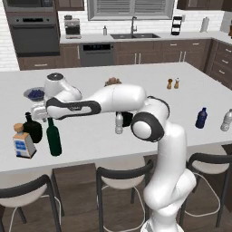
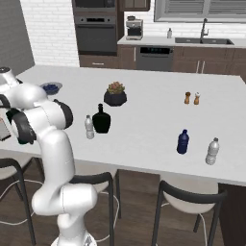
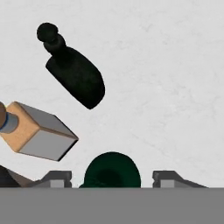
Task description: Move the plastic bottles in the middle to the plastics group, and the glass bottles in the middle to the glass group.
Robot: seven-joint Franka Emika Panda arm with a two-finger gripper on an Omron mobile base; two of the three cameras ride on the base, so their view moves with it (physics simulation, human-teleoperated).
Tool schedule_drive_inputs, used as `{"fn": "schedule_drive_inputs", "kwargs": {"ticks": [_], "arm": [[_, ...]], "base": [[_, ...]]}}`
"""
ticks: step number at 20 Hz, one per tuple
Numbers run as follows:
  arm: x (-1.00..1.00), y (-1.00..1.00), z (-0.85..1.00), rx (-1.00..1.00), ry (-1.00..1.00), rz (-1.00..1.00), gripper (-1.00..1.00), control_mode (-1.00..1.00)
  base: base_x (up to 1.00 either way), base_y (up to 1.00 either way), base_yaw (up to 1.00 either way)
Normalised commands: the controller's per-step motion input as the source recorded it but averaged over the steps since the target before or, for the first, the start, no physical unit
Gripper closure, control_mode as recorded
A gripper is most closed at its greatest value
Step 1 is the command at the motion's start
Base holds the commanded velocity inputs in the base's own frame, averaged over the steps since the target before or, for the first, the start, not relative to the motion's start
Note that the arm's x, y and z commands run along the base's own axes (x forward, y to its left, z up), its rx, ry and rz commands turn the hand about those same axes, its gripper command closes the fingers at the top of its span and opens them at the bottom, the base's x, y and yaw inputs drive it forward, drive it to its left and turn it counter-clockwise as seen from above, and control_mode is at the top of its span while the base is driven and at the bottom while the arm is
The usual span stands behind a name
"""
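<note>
The tall dark green glass bottle stands upright at the counter's left, beside a squat black flask and the square cork-stoppered bottle of the glass group. My gripper hangs right over it. In the hand view the green bottle's top sits between the fingers, and my gripper is open with a gap on each side. In the middle stand a small clear plastic bottle and another black flask. The plastics group, a dark blue bottle and a clear bottle, is at the right.
A potted plant stands behind the middle bottles. A bowl of blueberries sits at the back left, and salt and pepper shakers at the back right. Stools line the counter's near edge.
</note>
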Motion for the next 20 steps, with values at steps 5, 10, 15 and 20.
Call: {"fn": "schedule_drive_inputs", "kwargs": {"ticks": [5,10,15,20], "arm": [[-0.06,-0.12,0.59,-0.08,0.00,0.04,-1.00,-1.00],[0.00,-0.54,0.38,-0.10,0.00,0.00,-1.00,-1.00],[0.04,-0.94,0.04,0.00,0.00,0.04,-1.00,-1.00],[-0.04,-1.00,0.00,0.00,0.01,0.00,-1.00,-1.00]], "base": [[0.00,0.00,0.00],[0.00,0.00,0.00],[0.00,0.00,0.00],[0.00,0.00,0.00]]}}
